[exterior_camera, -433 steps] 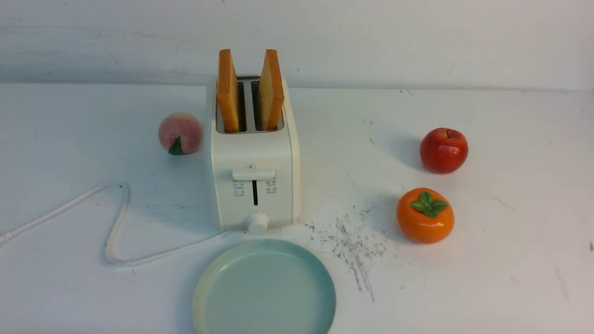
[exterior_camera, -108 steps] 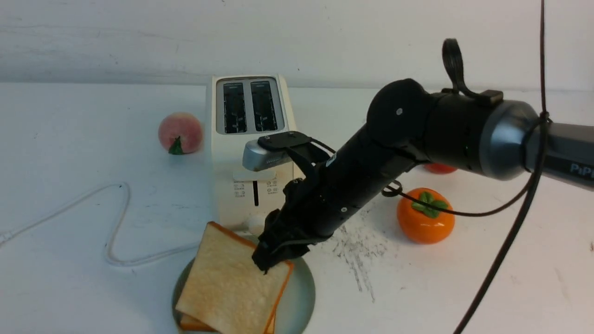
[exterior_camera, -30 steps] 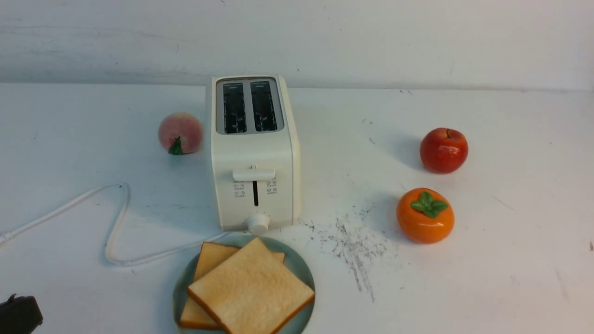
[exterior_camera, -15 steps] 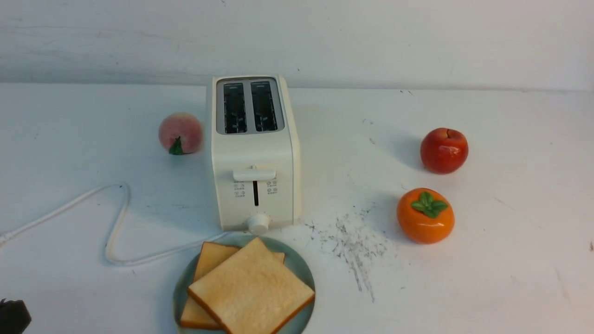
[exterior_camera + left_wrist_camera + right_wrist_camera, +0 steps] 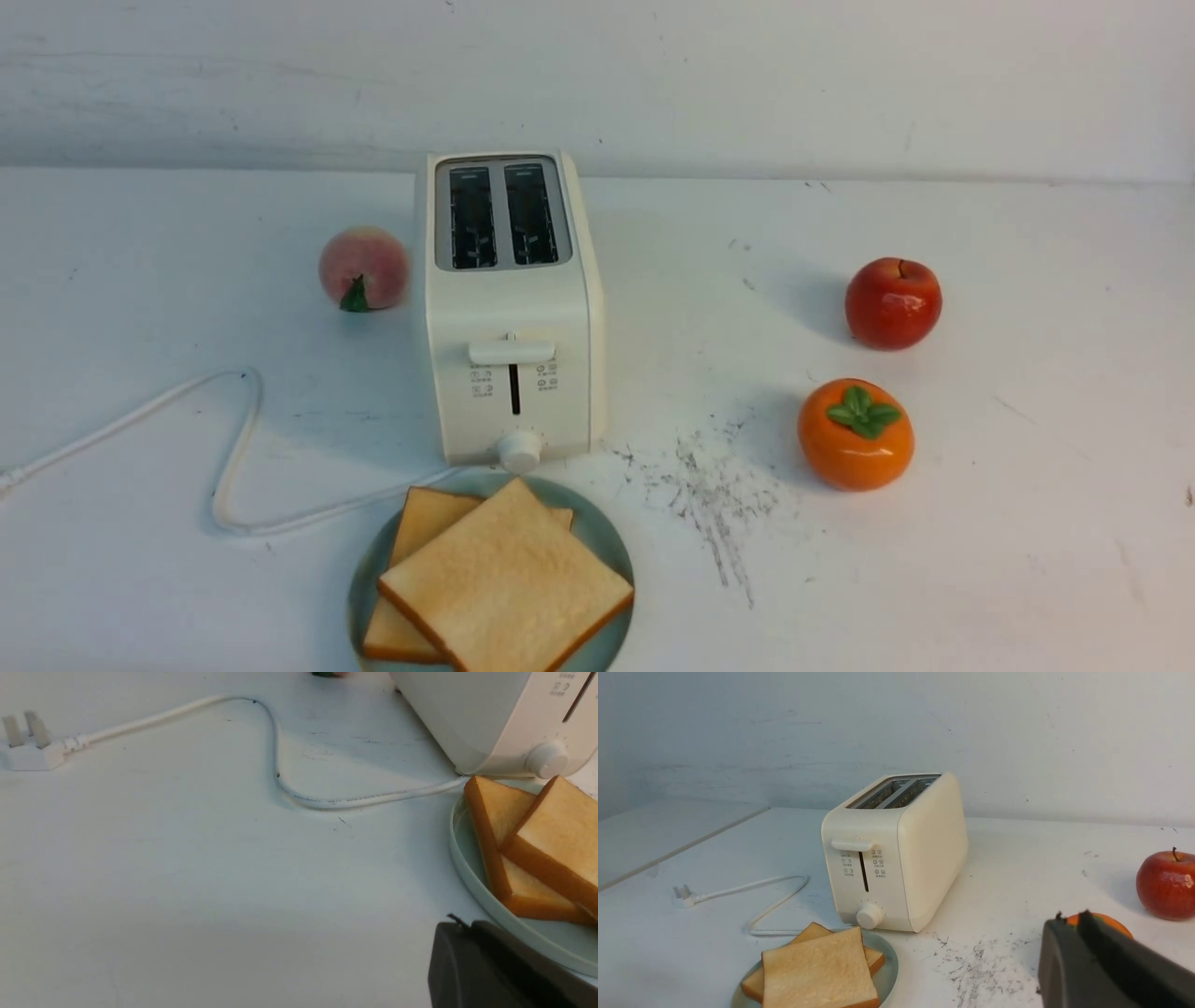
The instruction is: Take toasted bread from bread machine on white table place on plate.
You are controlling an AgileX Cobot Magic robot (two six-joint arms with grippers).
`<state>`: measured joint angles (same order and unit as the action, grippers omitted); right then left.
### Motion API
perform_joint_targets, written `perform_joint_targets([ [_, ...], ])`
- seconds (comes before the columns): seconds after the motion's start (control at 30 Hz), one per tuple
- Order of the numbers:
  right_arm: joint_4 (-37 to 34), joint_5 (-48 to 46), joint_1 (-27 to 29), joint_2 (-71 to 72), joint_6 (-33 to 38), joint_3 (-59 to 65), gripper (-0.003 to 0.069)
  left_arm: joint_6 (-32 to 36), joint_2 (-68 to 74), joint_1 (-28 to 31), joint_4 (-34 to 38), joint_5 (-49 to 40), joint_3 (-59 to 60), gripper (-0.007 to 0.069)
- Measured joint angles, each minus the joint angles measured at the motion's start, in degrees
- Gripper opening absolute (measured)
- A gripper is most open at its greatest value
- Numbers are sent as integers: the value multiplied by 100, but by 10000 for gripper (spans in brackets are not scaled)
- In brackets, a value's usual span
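Two slices of toasted bread (image 5: 504,579) lie overlapping on the pale blue-green plate (image 5: 600,541), just in front of the bread machine (image 5: 509,308). Both slots of the bread machine are empty and its lever is up. Neither arm shows in the front view. In the left wrist view my left gripper (image 5: 465,924) is shut and empty, low beside the plate's rim (image 5: 467,868), next to the toast (image 5: 560,840). In the right wrist view my right gripper (image 5: 1071,917) is shut and empty, held back to the right of the bread machine (image 5: 896,854) and the toast (image 5: 817,970).
On the white table (image 5: 934,560) a peach (image 5: 362,268) sits left of the bread machine. A red apple (image 5: 892,302) and an orange persimmon (image 5: 855,433) sit to the right. The white cord (image 5: 233,448) loops to the left. Dark scratch marks (image 5: 709,485) lie right of the plate.
The dark tip of my left gripper at the front view's bottom-left corner has slid out of view. Earlier, both slices left the bread machine and my right gripper laid the second one on the plate.
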<state>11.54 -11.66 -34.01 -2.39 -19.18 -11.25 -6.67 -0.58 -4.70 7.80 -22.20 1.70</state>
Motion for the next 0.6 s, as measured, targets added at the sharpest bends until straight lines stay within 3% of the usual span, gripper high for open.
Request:
perform_joint_targets([
  [0.6, 4, 0, 0, 0, 0, 0, 64, 0, 0, 0, -12, 0, 0, 33],
])
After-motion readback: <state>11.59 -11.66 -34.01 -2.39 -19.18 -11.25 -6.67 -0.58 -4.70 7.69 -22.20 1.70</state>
